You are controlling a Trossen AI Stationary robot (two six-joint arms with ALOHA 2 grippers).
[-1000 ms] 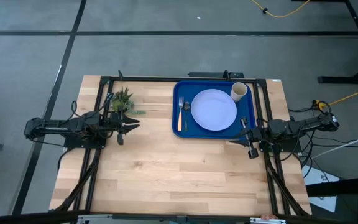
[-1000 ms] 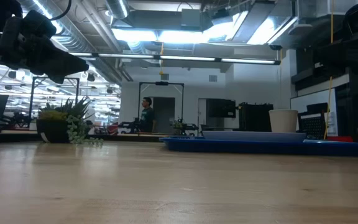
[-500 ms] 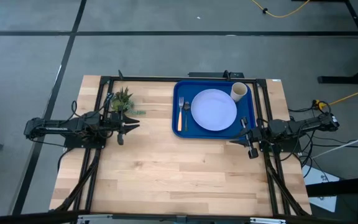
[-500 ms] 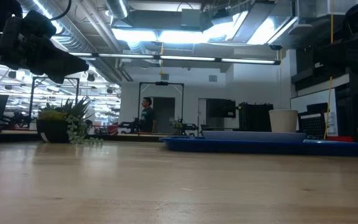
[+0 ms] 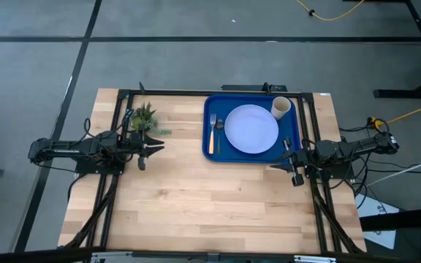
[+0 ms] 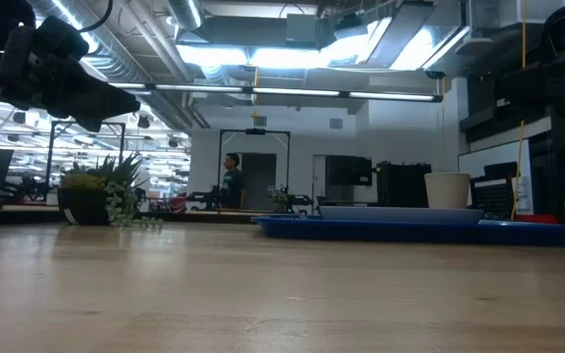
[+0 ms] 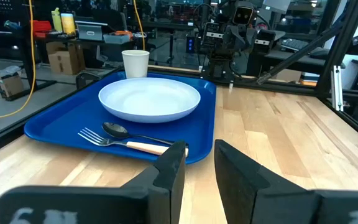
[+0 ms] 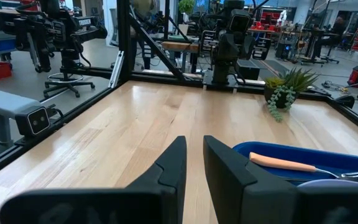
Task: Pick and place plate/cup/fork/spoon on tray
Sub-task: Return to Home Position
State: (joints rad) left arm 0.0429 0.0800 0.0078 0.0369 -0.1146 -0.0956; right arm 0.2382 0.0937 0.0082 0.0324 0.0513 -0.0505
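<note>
The blue tray (image 5: pixel 212 150) lies at the table's far right. On it rest the pale plate (image 5: pixel 251 129), the beige cup (image 5: pixel 281 108) at its far right corner, and the fork (image 5: pixel 212 135) and dark spoon (image 5: pixel 218 128) side by side at its left end. My left gripper (image 5: pixel 154 148) hovers at the table's left, empty, fingers a narrow gap apart (image 7: pixel 197 163). My right gripper (image 5: pixel 283 162) hovers by the tray's near right corner, empty, fingers a narrow gap apart (image 8: pixel 194 163).
A small potted plant (image 5: pixel 143 117) stands at the far left of the table, just beyond my left gripper. A black frame (image 5: pixel 218 92) runs along the table's edges. The near half of the wooden table (image 5: pixel 210 204) is bare.
</note>
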